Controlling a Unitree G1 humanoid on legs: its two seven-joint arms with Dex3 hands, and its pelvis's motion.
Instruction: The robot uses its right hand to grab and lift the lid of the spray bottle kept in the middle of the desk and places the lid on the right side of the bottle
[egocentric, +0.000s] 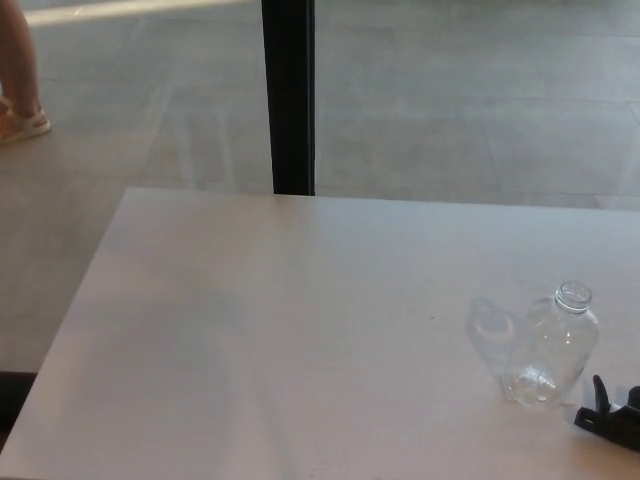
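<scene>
A clear plastic bottle (552, 348) stands on the right part of the white desk (280, 330). Its neck (573, 295) is open, with no lid on it. Just right of the bottle's base, at the picture's bottom right corner, a black shape (610, 416) rests low over the desk. It looks like part of my right hand, mostly cut off by the frame. Whether it holds the lid is not visible. No separate lid shows anywhere. My left hand does not show.
The desk's far edge runs below a black window post (288, 95) and a glass wall. A person's legs and sandalled foot (18, 75) stand on the floor at the far left. The desk's left edge slants down to the bottom left.
</scene>
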